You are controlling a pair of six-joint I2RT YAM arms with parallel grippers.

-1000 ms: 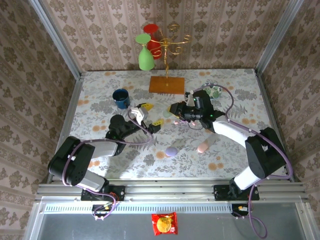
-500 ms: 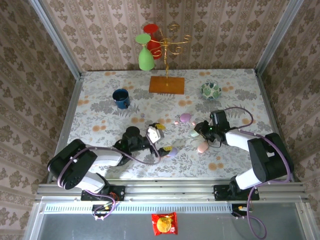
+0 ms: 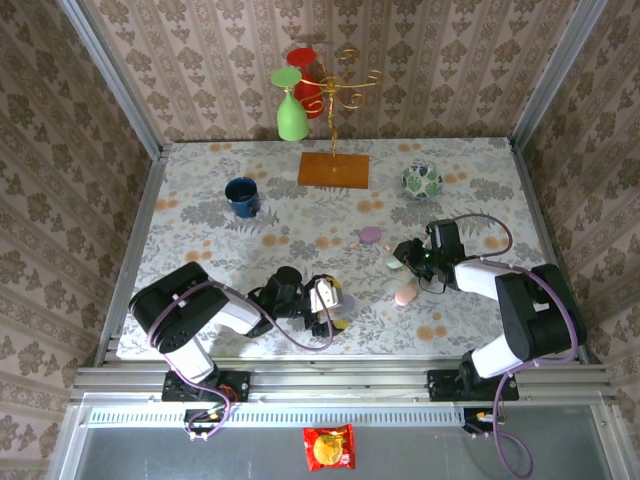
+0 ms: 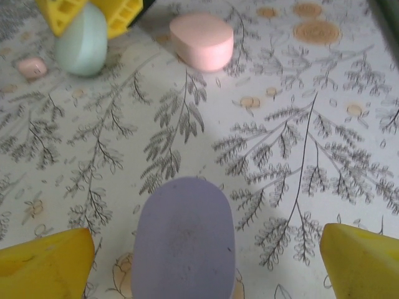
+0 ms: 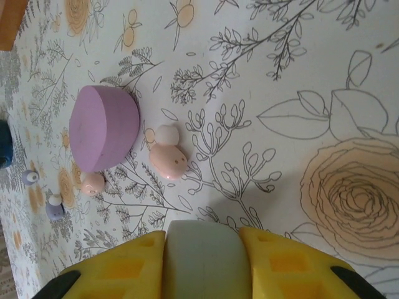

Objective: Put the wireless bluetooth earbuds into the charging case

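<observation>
Floral-print desk (image 4: 312, 124) below, I see my left gripper (image 4: 202, 261) spread wide astride a lilac charging case (image 4: 184, 243), while my right gripper (image 5: 202, 265) pinches a pale green case (image 5: 201, 252).

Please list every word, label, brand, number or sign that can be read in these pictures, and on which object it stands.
None can be read.
On the red snack packet near the bottom edge of the top view: some print, too small to read.
On the lilac egg-shaped plastic case, the pink plastic case and the pale green plastic case: no marking visible.
</observation>
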